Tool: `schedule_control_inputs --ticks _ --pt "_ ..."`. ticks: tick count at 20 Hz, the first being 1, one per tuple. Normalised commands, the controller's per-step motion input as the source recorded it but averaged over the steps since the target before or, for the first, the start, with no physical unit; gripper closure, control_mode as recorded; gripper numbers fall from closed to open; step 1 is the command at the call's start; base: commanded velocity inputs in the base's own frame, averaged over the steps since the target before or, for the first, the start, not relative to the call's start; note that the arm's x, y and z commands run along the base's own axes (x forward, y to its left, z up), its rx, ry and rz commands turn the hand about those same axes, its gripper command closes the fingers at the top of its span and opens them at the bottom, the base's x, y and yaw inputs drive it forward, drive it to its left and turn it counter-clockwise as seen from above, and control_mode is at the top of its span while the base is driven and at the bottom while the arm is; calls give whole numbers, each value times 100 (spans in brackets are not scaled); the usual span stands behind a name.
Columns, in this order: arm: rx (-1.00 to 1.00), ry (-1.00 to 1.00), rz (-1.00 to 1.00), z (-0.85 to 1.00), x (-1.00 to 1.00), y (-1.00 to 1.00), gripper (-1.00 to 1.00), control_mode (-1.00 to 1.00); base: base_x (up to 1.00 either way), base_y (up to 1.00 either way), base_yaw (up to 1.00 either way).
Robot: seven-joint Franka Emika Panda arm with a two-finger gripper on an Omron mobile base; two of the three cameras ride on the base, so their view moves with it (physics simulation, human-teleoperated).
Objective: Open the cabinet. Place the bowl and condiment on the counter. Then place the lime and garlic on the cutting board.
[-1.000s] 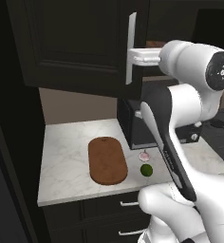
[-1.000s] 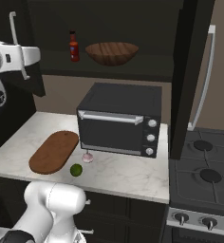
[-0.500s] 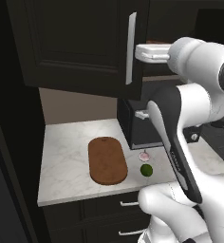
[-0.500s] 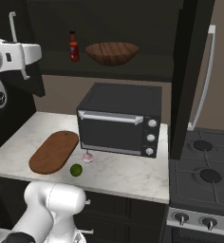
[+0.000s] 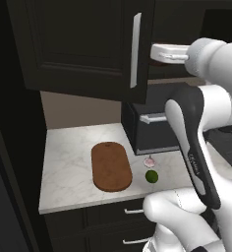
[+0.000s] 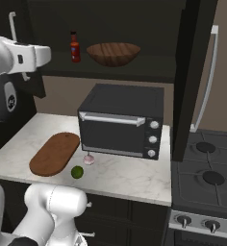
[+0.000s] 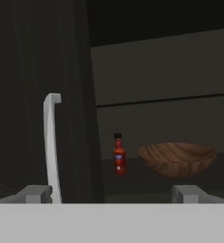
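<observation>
From the left base camera, the dark cabinet [image 5: 83, 47] hung above a marbled counter [image 5: 69, 167] holding the cutting board [image 5: 111, 166], garlic [image 5: 149, 161] and lime [image 5: 151, 176].

From the right base camera, the doors stood open; the red condiment [image 6: 75, 47] and wooden bowl [image 6: 113, 53] sat side by side on the shelf above a black oven [image 6: 121, 120].

From the hand camera, the gripper [image 7: 111, 193] was spread wide and empty, facing both. The bowl looked rigid and light, best pinched at its rim; the bottle looked slick and likely to tip, best grasped around its body.
</observation>
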Motion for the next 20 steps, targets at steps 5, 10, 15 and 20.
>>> schedule_control_inputs --ticks 5,10,15,20 --pt "6 2 6 -3 -1 0 -100 -100 0 0 0" --pt "3 0 12 -5 0 0 -100 -100 0 0 0" --pt "2 0 13 -6 0 0 -100 -100 0 0 0" --pt "2 0 11 0 -1 -8 -100 -100 0 0 0"
